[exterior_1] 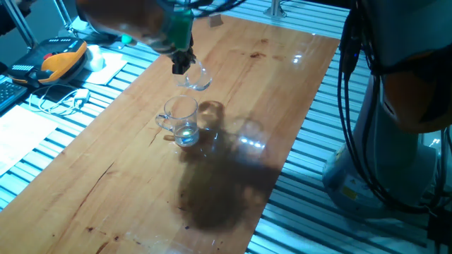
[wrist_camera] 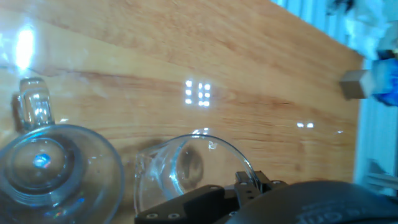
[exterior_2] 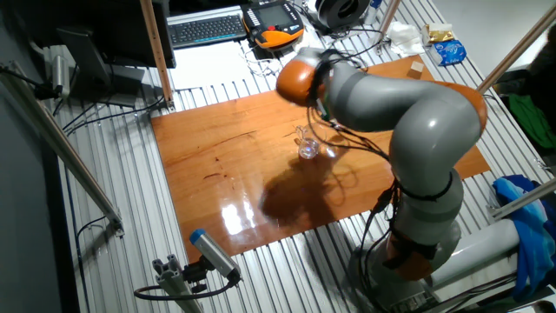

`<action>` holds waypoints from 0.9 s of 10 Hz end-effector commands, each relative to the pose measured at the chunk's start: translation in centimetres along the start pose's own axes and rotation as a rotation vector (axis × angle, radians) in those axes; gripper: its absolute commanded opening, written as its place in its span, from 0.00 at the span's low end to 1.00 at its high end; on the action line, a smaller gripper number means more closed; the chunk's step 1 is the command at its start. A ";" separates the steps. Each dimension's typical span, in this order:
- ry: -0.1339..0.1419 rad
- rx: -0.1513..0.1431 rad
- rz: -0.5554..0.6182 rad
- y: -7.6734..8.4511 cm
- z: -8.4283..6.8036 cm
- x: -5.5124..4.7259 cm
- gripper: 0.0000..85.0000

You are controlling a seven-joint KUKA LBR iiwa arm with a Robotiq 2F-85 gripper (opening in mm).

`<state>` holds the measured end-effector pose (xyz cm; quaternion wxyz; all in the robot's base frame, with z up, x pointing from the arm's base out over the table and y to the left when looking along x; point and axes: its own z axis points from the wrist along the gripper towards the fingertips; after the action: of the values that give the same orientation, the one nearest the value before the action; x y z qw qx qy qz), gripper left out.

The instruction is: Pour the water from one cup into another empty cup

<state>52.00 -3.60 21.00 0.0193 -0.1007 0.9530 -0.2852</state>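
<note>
Item: end effector, closed on the small clear handleless glass tumbler, held tilted, its long axis leaning mouth-down toward the mug. Item: larger clear glass mug with loop handle, upright on the table, just below and nearer than the tumbler's mouth (handle to the left in the fixed view); clear liquid seems to lie in its base. Item: brown wooden table, glossy, bare around the mug.

Wooden tabletop on a ribbed aluminium bench, overhead light glaring off the varnish. Keyboard and orange-black teach pendant behind the board. Blue cloth at the bench edge, cables nearby.
</note>
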 end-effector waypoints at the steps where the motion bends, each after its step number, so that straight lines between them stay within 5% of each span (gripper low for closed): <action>1: -0.001 -0.239 0.007 0.0 0.3 -0.3 0.00; 4: -0.002 -0.279 0.040 0.1 0.9 -1.3 0.00; 6: 0.007 -0.330 0.049 -0.6 1.5 -1.9 0.00; 9: 0.006 -0.342 0.058 -0.5 2.3 -2.7 0.00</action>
<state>54.98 -4.74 19.19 0.0084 -0.0745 0.9881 -0.1346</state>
